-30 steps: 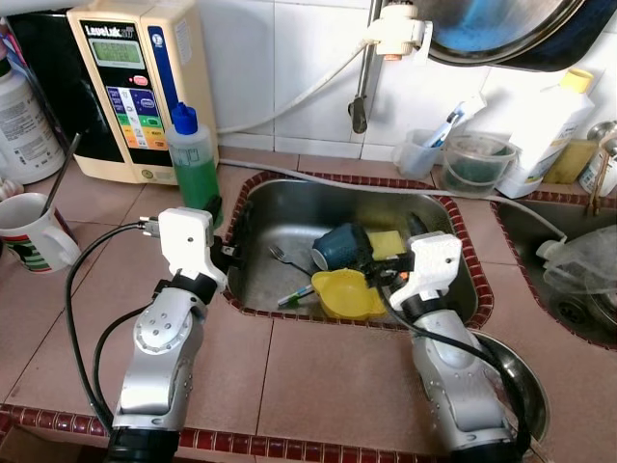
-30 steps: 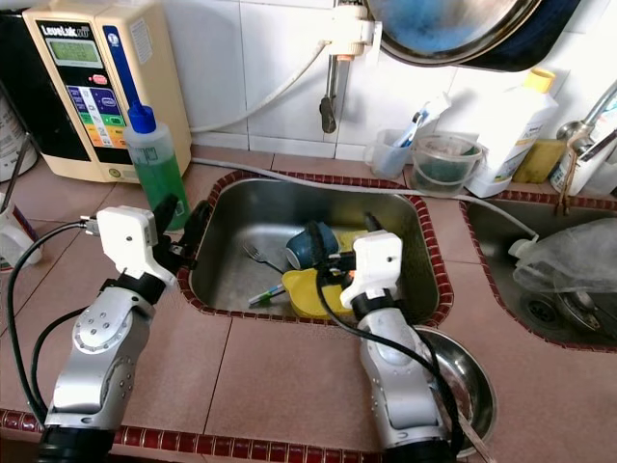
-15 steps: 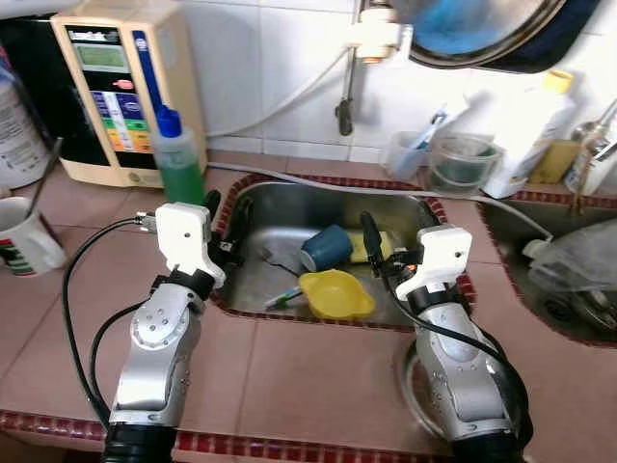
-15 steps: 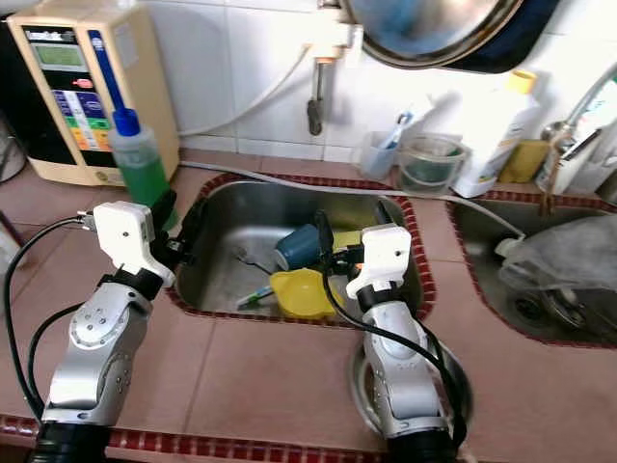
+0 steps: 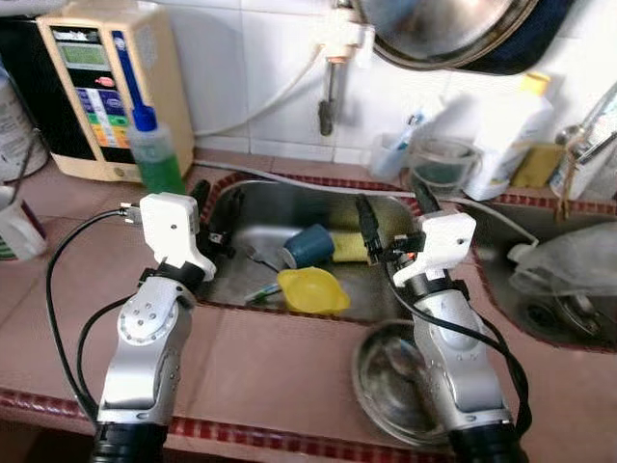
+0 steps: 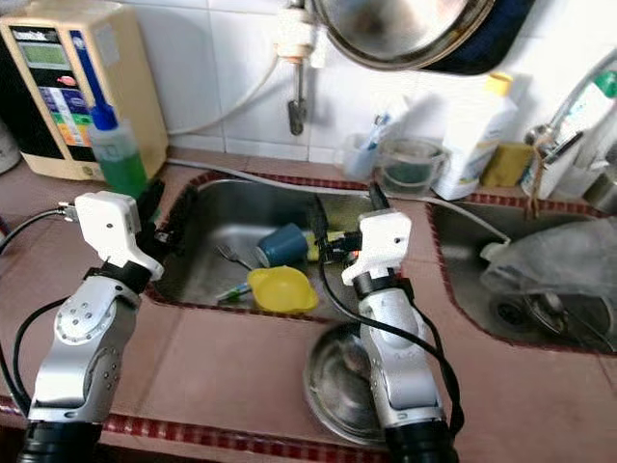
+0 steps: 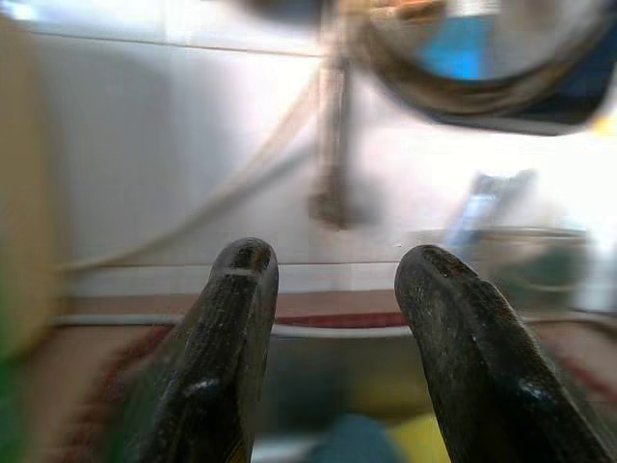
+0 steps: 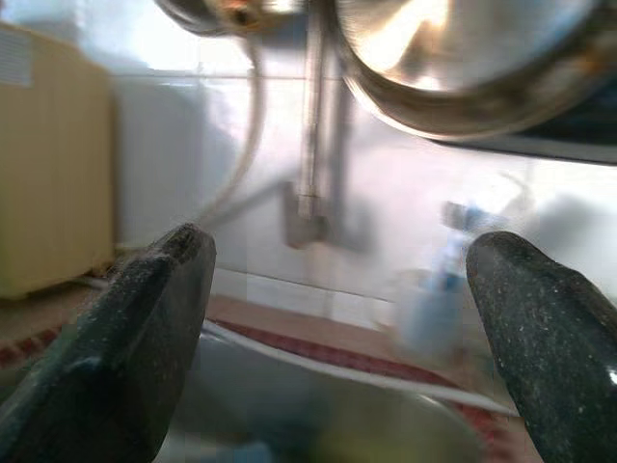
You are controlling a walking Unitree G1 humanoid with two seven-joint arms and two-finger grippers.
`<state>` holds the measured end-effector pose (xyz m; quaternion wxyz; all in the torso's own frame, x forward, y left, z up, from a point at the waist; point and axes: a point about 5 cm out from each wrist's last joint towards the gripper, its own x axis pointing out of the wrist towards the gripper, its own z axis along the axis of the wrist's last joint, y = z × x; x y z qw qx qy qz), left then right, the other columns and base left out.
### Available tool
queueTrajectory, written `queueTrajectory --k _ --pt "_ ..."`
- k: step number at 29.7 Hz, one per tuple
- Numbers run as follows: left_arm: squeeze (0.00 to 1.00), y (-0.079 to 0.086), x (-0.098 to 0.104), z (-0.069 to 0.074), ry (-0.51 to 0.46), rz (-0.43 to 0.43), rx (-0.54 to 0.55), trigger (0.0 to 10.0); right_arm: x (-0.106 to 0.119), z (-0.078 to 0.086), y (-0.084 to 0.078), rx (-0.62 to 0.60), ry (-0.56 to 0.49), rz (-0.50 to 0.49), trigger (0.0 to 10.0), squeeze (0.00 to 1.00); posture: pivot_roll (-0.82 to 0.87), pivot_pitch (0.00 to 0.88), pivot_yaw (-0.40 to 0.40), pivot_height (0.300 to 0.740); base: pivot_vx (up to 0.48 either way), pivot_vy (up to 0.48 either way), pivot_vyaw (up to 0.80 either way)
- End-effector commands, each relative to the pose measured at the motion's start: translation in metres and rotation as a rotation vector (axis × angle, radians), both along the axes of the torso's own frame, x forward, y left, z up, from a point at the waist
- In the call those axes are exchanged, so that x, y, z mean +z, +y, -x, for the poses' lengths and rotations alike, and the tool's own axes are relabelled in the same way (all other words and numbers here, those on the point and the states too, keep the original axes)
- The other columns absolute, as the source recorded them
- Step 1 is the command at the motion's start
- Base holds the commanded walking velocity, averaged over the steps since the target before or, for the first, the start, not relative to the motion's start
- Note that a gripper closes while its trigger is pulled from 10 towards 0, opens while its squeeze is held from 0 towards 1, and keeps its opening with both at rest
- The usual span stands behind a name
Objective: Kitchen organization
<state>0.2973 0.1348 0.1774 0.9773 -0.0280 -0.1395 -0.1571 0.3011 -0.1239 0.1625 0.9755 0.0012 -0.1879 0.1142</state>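
We hold our left gripper (image 5: 214, 207) and right gripper (image 5: 393, 214) raised above the sink (image 5: 275, 207), fingers spread, empty

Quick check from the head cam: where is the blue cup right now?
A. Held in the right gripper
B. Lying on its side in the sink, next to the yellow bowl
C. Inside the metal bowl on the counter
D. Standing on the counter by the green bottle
B: the blue cup lies tipped in the sink just behind the yellow bowl; the right gripper is open and empty above it.
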Motion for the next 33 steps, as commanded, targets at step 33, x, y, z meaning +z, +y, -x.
queueTrajectory --k 33 --pt "0.00 0.0010 0.0010 0.0027 0.061 0.030 -0.011 10.0 0.0071 0.0023 -0.0021 -0.011 -0.010 -0.020 10.0 0.00 -0.01 0.005 -0.011 0.740 0.000 -0.091 0.00"
